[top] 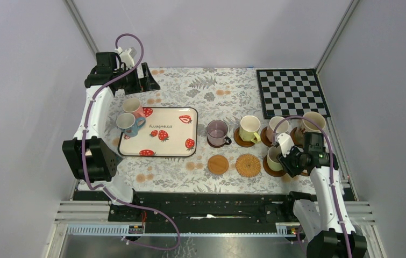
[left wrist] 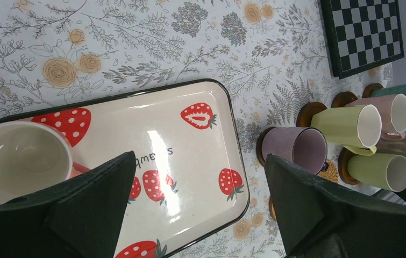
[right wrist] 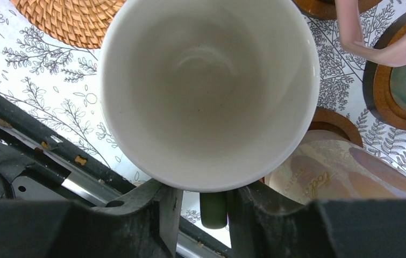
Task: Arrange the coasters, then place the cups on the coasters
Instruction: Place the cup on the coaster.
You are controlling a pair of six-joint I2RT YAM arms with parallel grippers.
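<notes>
Left gripper (left wrist: 199, 157) is wide open and holds nothing, aimed at the tray (left wrist: 211, 148). Two cups sit at the tray's left edge: pink cup (top: 133, 106) and blue-handled cup (top: 127, 123). Expect glazed ceramic: rigid, slick, chips on a knock, light enough for one gripper. Take the rim wall with one finger inside, or pinch the handle.

Just right of the tray, two coasters lie bare: wood coaster (top: 218, 164) and woven coaster (top: 248, 165). Both are thin, light and flat on the table. To shift one, slide it or catch an edge.

Far right, green cup (right wrist: 206, 91) stands on a dark coaster (top: 266, 168). Right gripper (right wrist: 203, 207) straddles its handle (right wrist: 213, 210) with a gap on one side, so it looks let go. Back out straight; the neighbouring cups crowd in.
</notes>
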